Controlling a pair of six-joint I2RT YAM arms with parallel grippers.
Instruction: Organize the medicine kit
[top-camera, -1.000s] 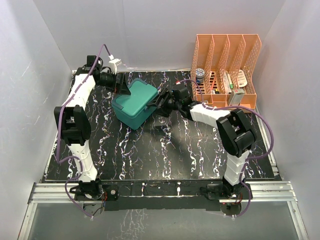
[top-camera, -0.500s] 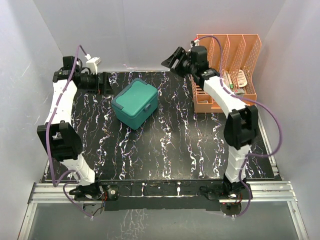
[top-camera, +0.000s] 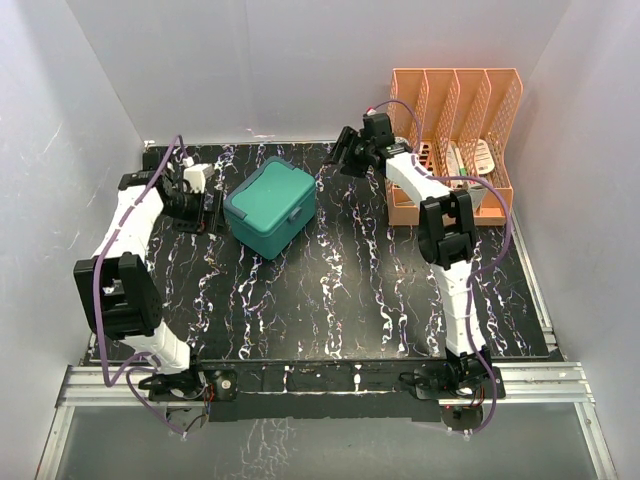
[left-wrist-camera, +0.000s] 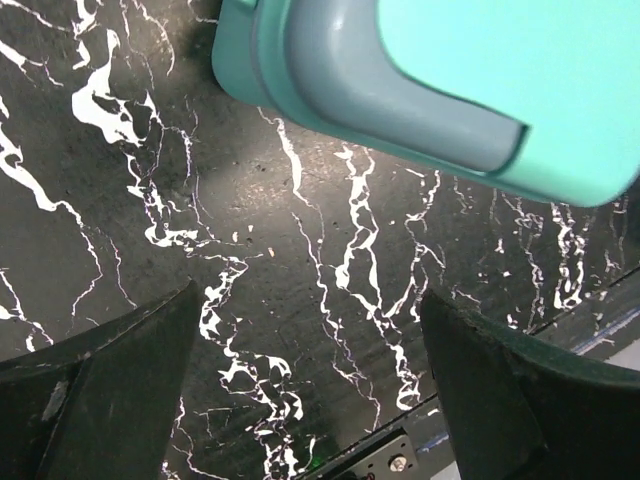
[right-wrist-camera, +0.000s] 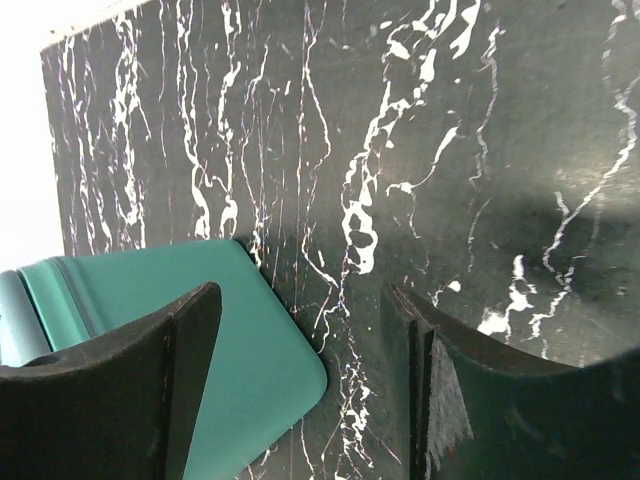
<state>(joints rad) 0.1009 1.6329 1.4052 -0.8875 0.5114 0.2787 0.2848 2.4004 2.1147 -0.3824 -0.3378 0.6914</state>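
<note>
The medicine kit (top-camera: 270, 207) is seen on the black table (top-camera: 350, 290) with white streaks. It is placed toward the back, a bit left of the middle, and it is turned at a slant to the table's edges. Its lid is shut, and the small latch (top-camera: 297, 215) is pointed toward the front right.

The left gripper (top-camera: 212, 208) is held up over the table, just beside the left side of the kit, but it is not seen to touch it. In the left wrist view, the left gripper (left-wrist-camera: 310, 295) is spread wide. Only bare table is seen between its two dark fingers (left-wrist-camera: 120, 370), so nothing is held. The kit (left-wrist-camera: 480, 70) is seen at the top of that view, with a duller grey-green band (left-wrist-camera: 390, 95) along its edge.

The right gripper (top-camera: 343, 155) is held near the back of the table, to the right of the kit and apart from it. In the right wrist view, the right gripper (right-wrist-camera: 300, 300) is spread apart too, and nothing is gripped. One rounded corner of the kit (right-wrist-camera: 265, 370) is seen between and below its fingers (right-wrist-camera: 130, 380).

An orange file rack (top-camera: 500, 100) is stood at the back right corner (a few small things are kept in its slots, but they cannot be told apart).
</note>
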